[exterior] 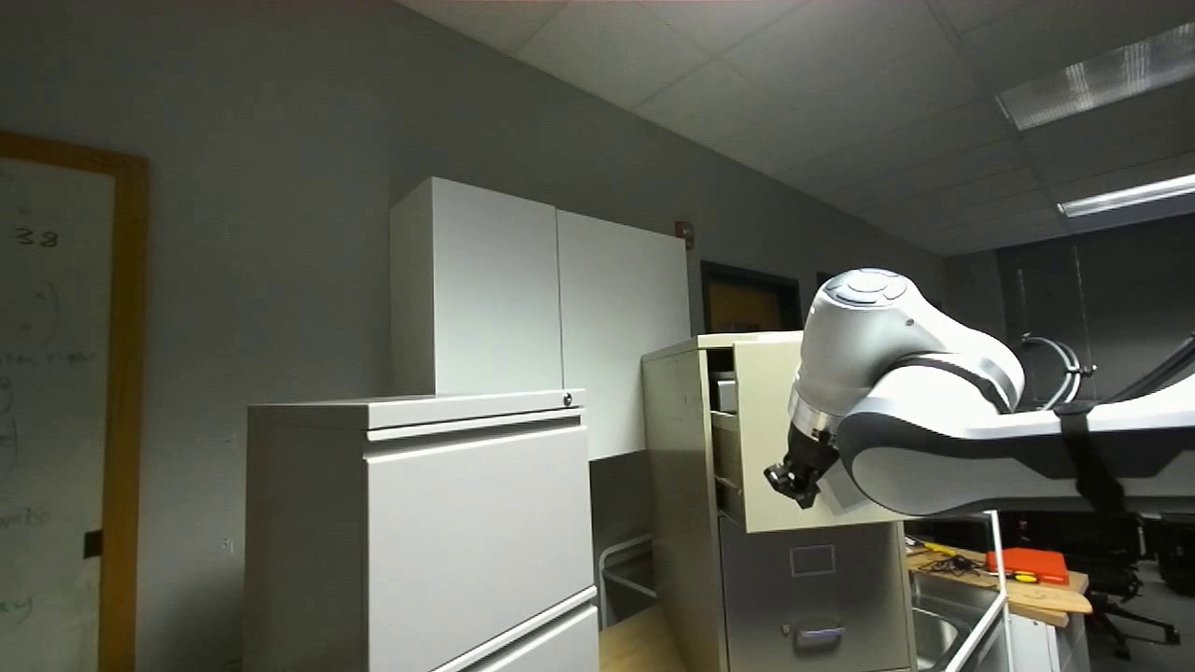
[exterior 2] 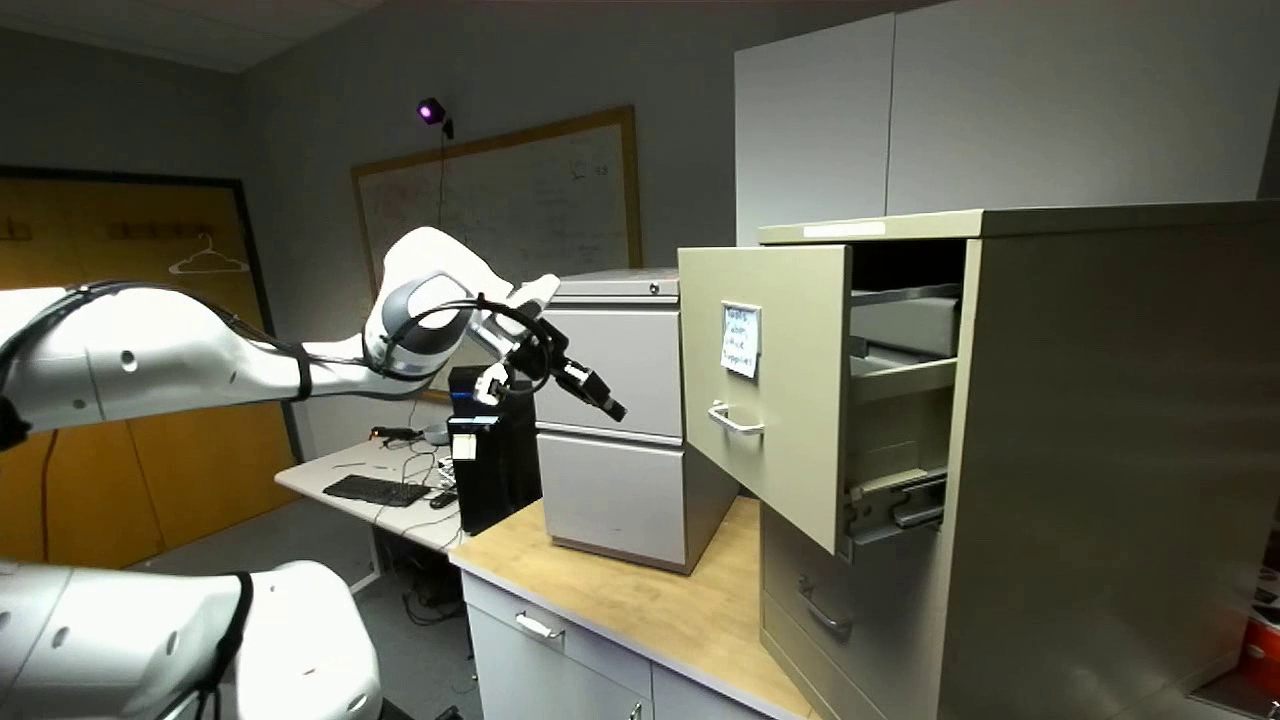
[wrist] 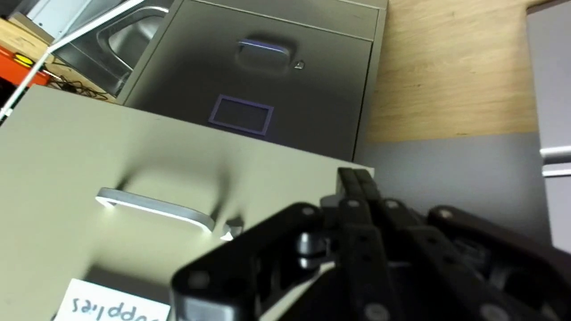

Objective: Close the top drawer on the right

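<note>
The top drawer [exterior 2: 800,370] juts from the narrow tan filing cabinet [exterior 2: 1100,450], right of centre in an exterior view. Its front is a flat, smooth beige panel with square corners, carrying a pale metal bar handle [exterior 2: 735,420] and a handwritten paper label [exterior 2: 741,340]; along its exposed side show metal walls and a slide rail [exterior 2: 915,505]. The drawer below [wrist: 321,107] is closed, its dull metal face set with a similar handle and a rectangular label frame.

The black gripper [wrist: 356,178] is clenched, its slim fingers pressed together in the right half of the wrist view. In an exterior view its tips hang just left of the drawer front, near but not touching it. In an exterior view, too, the glossy white arm [exterior: 934,457] covers the right part of that front.

A light grey two-drawer cabinet [exterior 2: 615,500] stands on the wood-grained desk [exterior 2: 600,590], near the middle of the frame. Smooth white cupboards [exterior: 495,289] hang on the wall behind, and a steel sink [wrist: 138,35] shows at upper left in the wrist view.
</note>
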`<state>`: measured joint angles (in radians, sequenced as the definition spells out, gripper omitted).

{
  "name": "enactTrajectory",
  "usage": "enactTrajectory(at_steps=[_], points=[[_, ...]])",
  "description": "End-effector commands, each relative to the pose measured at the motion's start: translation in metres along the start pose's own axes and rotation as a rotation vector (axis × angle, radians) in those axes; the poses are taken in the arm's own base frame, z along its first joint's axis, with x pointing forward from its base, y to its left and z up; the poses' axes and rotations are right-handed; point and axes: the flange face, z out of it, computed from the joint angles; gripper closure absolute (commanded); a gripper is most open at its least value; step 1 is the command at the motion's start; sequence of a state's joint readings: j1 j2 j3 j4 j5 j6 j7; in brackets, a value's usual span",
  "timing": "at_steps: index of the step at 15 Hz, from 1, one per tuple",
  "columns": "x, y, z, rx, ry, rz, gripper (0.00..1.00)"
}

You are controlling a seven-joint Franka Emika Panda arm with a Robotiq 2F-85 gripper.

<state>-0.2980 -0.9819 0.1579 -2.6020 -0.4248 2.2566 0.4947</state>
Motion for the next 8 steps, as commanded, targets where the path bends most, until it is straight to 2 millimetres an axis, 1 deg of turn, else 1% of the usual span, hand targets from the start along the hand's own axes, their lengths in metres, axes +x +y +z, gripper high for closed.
enactTrajectory(at_steps=[1,3,8], points=[[0.011,0.023,0.015,-0.007,0.023,0.113,1.00],[0.018,0.029,0.020,0.008,0.044,0.138,1.00],[0.042,0.029,0.029,0.017,0.118,0.142,1.00]])
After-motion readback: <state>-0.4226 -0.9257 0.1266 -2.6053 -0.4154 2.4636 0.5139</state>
